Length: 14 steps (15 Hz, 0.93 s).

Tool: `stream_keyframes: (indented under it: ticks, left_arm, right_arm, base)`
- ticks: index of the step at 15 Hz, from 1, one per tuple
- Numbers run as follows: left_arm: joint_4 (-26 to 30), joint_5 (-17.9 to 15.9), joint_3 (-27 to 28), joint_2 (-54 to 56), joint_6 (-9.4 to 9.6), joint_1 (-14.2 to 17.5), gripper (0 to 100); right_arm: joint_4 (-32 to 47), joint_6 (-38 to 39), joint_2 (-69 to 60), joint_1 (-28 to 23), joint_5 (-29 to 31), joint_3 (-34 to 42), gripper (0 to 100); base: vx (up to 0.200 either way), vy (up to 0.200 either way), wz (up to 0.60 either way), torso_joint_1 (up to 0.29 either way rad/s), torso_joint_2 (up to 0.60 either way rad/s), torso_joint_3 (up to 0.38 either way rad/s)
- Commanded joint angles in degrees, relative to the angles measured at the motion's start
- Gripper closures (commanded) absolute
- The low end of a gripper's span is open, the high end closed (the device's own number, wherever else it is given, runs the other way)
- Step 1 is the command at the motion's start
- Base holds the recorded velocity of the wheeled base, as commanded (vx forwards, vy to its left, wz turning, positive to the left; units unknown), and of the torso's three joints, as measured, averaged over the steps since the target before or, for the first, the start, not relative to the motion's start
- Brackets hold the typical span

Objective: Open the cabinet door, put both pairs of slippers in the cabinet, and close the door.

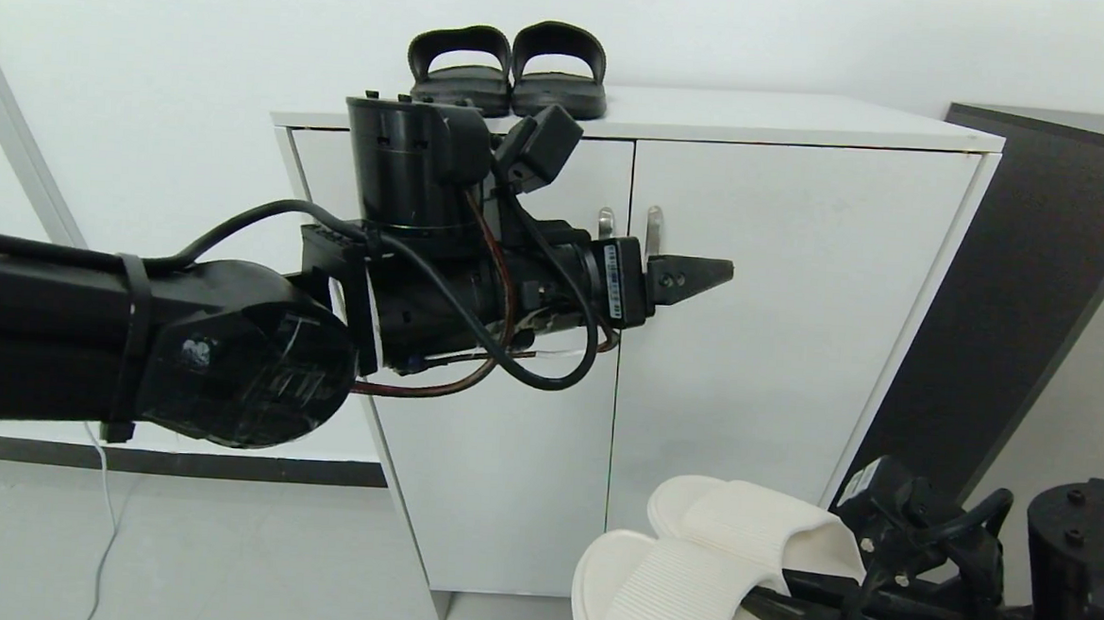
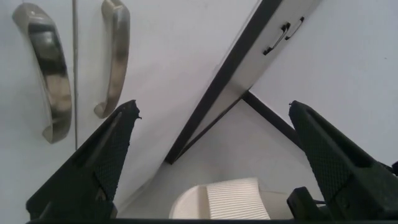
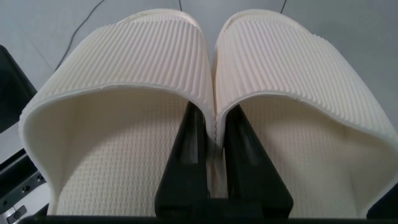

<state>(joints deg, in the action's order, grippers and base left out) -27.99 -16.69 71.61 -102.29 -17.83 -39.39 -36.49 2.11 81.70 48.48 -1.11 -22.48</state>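
Observation:
The white cabinet (image 1: 780, 294) has both doors shut, with two metal handles (image 1: 653, 228) at the centre seam. A pair of black slippers (image 1: 508, 67) rests on its top. My left gripper (image 1: 700, 278) hovers just in front of the handles (image 2: 46, 74), a little below them, and its wide-apart fingers make the left gripper (image 2: 214, 109) open and empty. At the lower right, a pair of white ribbed slippers (image 1: 718, 564) is held in front of the cabinet's right door. My right gripper (image 3: 217, 146) is shut on the adjoining inner sides of the white slippers (image 3: 124, 81).
A dark grey panel (image 1: 1034, 307) stands close to the cabinet's right side. A thin cable (image 1: 106, 532) trails on the floor at the left, by the white wall. The floor in front of the left door is bare.

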Motion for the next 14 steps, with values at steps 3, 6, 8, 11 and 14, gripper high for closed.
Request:
stream_keyframes:
  ticks: [3, 6, 8, 11, 14]
  left_arm:
    - [0.0, 0.1, 1.0, -1.2, -0.01, 2.1, 0]
    - [-0.3, 0.1, 2.0, -2.4, -0.01, 2.5, 0]
    - [-0.3, 0.1, 3.5, -3.6, -0.01, 2.4, 0]
    - [-0.1, 0.1, 7.1, -6.6, -0.01, 2.4, 0]
    - [-0.1, 0.1, 7.8, -7.7, -0.01, 2.1, 0]
  right_arm:
    - [-0.1, -0.2, -0.3, 0.0, 0.0, 0.3, 100]
    - [0.0, -0.2, -0.2, 0.0, -0.1, 0.3, 100]
    - [0.0, -0.2, -0.2, 0.0, -0.1, 0.3, 100]
    - [0.0, -0.2, -0.2, 0.0, -0.1, 0.3, 100]
    - [0.0, -0.2, -0.1, 0.0, -0.1, 0.3, 100]
  base:
    - [0.0, 0.0, 0.0, 0.0, 0.0, 0.0]
    - [0.0, 0.0, 0.0, 0.0, 0.0, 0.0]
    - [0.0, 0.0, 0.0, 0.0, 0.0, 0.0]
    - [0.0, 0.0, 0.0, 0.0, 0.0, 0.0]
    - [0.0, 0.0, 0.0, 0.0, 0.0, 0.0]
